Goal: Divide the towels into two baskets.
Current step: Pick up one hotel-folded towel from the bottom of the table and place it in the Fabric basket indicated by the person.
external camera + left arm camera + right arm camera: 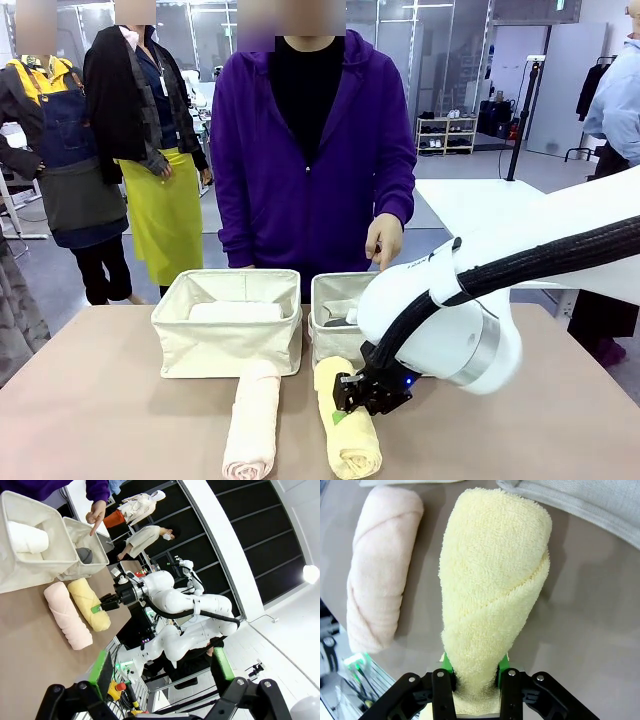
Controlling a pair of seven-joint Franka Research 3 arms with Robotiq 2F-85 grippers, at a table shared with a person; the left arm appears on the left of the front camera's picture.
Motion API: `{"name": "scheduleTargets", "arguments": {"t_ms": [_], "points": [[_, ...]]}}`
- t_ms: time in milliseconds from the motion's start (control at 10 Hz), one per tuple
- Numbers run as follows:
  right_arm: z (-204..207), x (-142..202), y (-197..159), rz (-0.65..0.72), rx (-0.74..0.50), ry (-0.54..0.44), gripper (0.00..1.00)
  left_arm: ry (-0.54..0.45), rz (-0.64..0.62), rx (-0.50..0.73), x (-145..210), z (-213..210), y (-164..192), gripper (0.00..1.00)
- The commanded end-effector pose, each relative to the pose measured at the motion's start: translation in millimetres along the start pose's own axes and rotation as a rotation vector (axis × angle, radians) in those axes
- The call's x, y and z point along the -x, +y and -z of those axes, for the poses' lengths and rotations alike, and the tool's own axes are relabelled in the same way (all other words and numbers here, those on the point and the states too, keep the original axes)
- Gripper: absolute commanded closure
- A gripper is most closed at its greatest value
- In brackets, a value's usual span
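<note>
Four towels: a yellow towel [350, 440], a pink towel [252, 420], a grey towel [86, 556] and a white towel [235, 312] were counted.
Yellow towel: it was laid lengthwise on the table [100, 400] just in front of the right basket [328, 345], with its far end near that basket's front wall.
Right gripper [474, 672]: it was clamped across the yellow towel, in front of the right basket. The green pads [446, 664] were pressed into the terry on both sides, and the roll was pinched narrow between them.
Pink towel: it was laid on the table to the left of the right basket's front, beside the yellow towel. A narrow gap was kept between the two rolls, and the pink one was touched by nothing.
Grey towel: it was seen inside the right basket, as a dark patch below the rim.
White towel: it was laid in the left basket [225, 350], which was set just beside the right basket's left wall.
Person's hand [384, 240]: it was held above the right basket's far side, with the index finger pointed down toward it.
Left gripper [162, 667]: it was held well apart from the right basket, with the fingers spread wide and nothing gripped between them.
</note>
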State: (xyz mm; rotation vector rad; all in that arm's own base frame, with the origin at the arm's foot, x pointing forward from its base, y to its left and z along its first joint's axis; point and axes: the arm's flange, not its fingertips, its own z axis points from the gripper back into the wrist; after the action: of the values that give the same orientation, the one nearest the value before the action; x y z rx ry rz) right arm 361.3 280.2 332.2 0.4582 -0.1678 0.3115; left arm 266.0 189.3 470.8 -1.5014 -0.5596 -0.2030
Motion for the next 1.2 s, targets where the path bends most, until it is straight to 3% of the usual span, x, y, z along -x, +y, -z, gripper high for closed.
{"name": "scheduleTargets", "arguments": {"t_ms": [0,300,600,700,800,1000,1100], "points": [[-43.4,-1.2,16.2,-0.050,0.057,0.014,0.64,-0.008,0.002,0.019,-0.5,-2.3,-4.5,0.00],[-81.3,-0.6,39.4,-0.161,0.154,0.025,0.64,-0.008,0.002,0.019,-0.5,-2.3,-4.5,0.00],[-140.8,-28.1,69.0,-0.531,0.367,0.051,0.64,-0.008,0.002,0.019,-0.5,-2.3,-4.5,0.00],[-155.4,-46.3,72.9,-0.671,0.446,0.108,0.64,-0.008,0.002,0.019,-0.5,-2.3,-4.5,0.00],[-161.6,-64.4,69.2,-0.757,0.451,0.179,0.64,-0.008,0.002,0.019,-0.5,-2.3,-4.5,0.00],[-148.7,-65.5,61.6,-0.754,0.383,0.100,0.64,-0.008,0.002,0.019,-0.5,-2.3,-4.5,0.00],[-168.0,-54.9,71.5,-0.724,0.444,0.162,0.64,-0.008,0.002,0.019,-0.5,-2.3,-4.5,0.00]]}}
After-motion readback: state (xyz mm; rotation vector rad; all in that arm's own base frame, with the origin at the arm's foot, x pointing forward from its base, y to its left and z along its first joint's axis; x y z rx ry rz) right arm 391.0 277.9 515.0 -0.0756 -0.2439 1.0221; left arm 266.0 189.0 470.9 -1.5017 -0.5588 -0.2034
